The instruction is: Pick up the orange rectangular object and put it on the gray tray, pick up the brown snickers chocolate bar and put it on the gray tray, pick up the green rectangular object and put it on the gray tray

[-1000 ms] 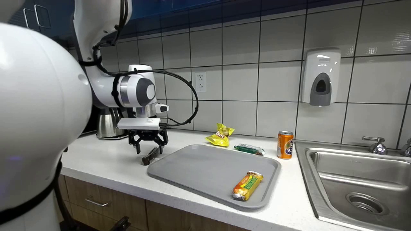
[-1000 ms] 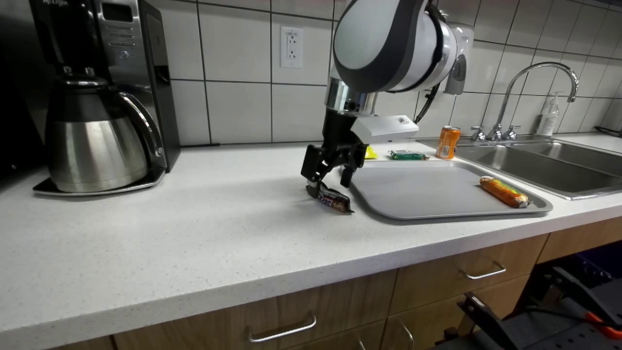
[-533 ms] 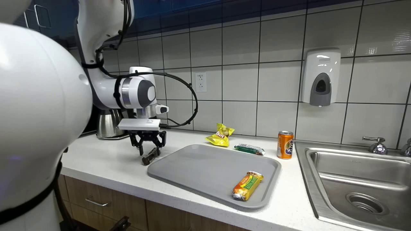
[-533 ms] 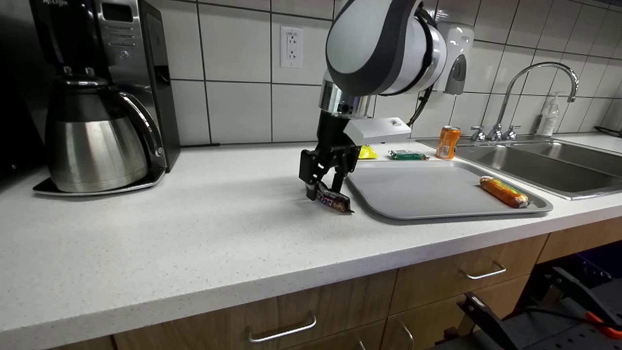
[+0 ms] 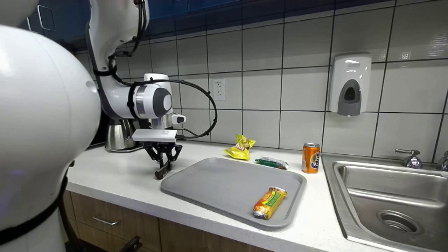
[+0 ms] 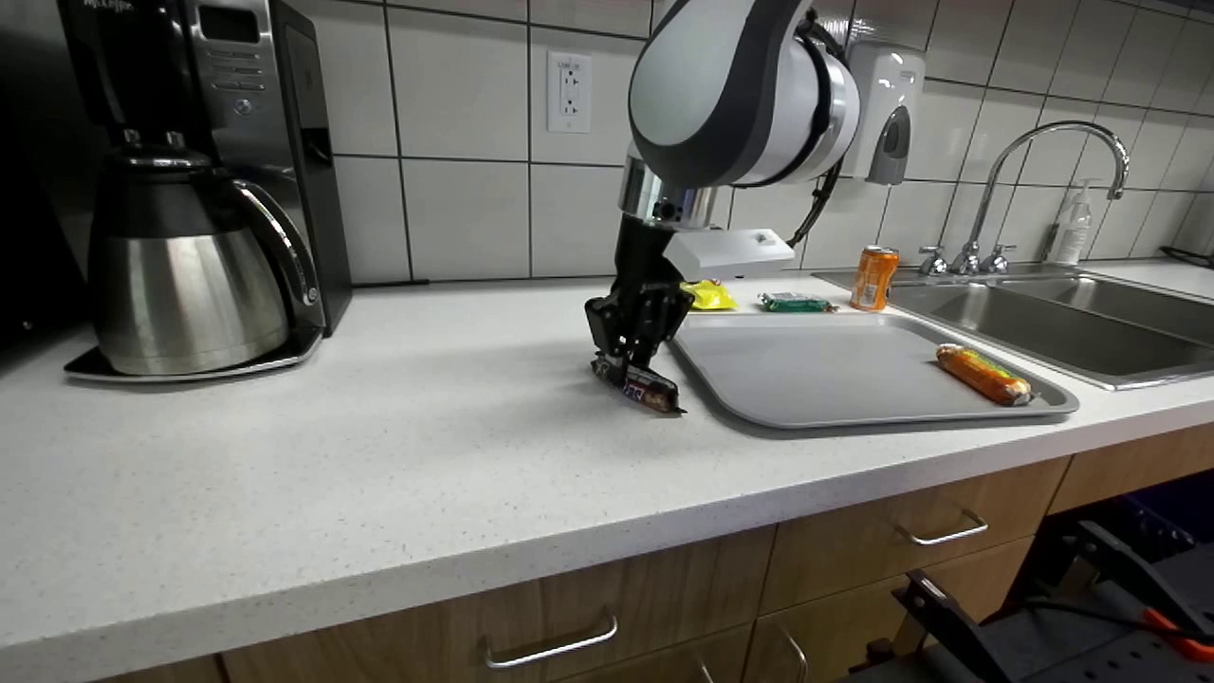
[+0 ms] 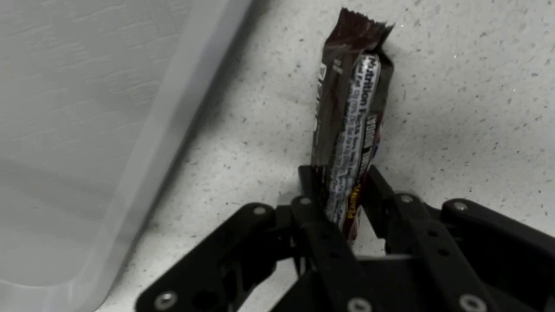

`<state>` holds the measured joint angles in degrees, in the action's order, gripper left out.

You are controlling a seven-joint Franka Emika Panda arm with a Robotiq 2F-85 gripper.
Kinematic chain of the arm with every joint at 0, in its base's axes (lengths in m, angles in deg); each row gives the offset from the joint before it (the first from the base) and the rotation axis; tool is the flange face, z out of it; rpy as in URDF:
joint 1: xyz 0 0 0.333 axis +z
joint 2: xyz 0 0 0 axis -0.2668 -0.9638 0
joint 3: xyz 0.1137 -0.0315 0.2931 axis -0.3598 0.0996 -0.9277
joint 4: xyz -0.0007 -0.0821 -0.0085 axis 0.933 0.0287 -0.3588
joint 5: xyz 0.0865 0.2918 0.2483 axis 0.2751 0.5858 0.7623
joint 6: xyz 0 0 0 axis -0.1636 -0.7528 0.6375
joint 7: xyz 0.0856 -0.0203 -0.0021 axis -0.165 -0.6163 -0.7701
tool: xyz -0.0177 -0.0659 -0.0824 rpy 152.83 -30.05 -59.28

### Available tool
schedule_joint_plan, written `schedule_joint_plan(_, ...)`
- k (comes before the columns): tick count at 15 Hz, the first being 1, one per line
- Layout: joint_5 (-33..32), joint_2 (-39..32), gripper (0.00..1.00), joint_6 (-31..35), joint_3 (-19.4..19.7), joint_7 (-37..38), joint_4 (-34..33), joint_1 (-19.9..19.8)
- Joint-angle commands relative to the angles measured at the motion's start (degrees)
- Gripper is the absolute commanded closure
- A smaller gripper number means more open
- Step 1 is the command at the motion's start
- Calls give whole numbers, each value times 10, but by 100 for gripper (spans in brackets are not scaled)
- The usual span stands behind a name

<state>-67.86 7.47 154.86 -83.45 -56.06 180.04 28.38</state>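
Note:
The brown snickers chocolate bar [image 7: 347, 108] lies on the counter just beside the tray, and my gripper [image 7: 340, 184] is closing across one end of it, a finger on each side. In both exterior views the gripper [image 5: 164, 165] points down at the bar [image 6: 652, 389], which still rests on the counter. On the gray tray [image 5: 224, 185], near the end by the sink, sits the orange rectangular object [image 5: 270, 203], a bar in an orange and yellow wrapper. Behind the tray, on the counter by the wall, is the green rectangular object [image 5: 272, 163].
A crumpled yellow packet [image 5: 240, 148] and an upright orange can [image 5: 310, 158] stand along the wall behind the tray. The steel sink [image 5: 332, 196] borders the counter past the can. A coffee maker with a steel jug [image 6: 194, 304] occupies the opposite end.
The open fingers are coming together onto the snickers bar, and the gripper has shifted slightly and lowered around it. The bar has moved a little; the tray and other objects have stayed put.

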Motion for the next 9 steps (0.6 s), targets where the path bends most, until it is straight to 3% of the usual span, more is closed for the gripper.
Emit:
schedule_joint_plan(1, -17, -8, 93, 4, 6, 22, -12, 2)
schedule_joint_plan(9, -6, 24, 93, -22, 5, 14, -3, -8)
